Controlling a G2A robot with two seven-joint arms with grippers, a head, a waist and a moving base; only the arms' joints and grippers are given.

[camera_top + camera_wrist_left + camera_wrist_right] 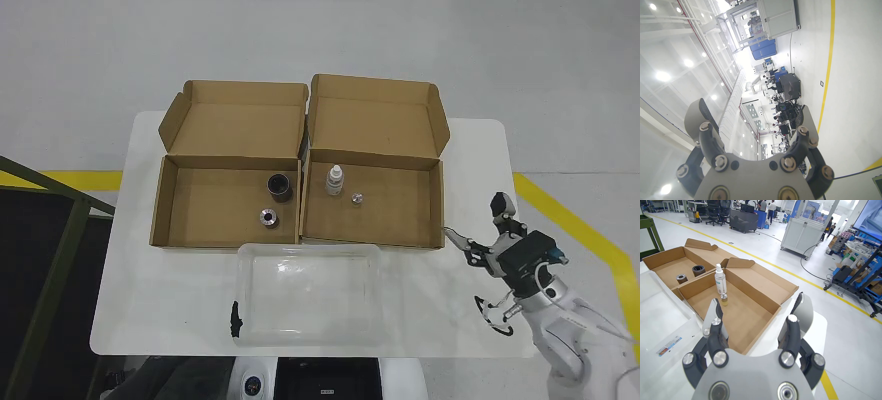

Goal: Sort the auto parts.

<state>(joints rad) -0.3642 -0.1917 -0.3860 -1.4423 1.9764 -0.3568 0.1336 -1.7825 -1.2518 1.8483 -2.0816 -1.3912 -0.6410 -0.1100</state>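
Note:
Two open cardboard boxes stand side by side on the white table. The left box (200, 205) (666, 271) holds a black cylinder (277, 186) (698, 270) and a small metal bushing (266, 217) (681, 278). In the right box (400, 215) (753, 308) stand a white spray bottle (335, 179) (720, 281) and a small brass-coloured part (357, 198) (724, 300). My right gripper (480, 222) (758, 297) hovers open and holds nothing, just off that box's near right corner. My left gripper (753, 104) is open with nothing in it and points out across the hall.
A clear plastic tray (310, 295) (657, 313) lies in front of the boxes, with nothing in it. Both box lids (375, 115) lie folded back at the back. Bare table (465, 290) stretches to the right of the tray.

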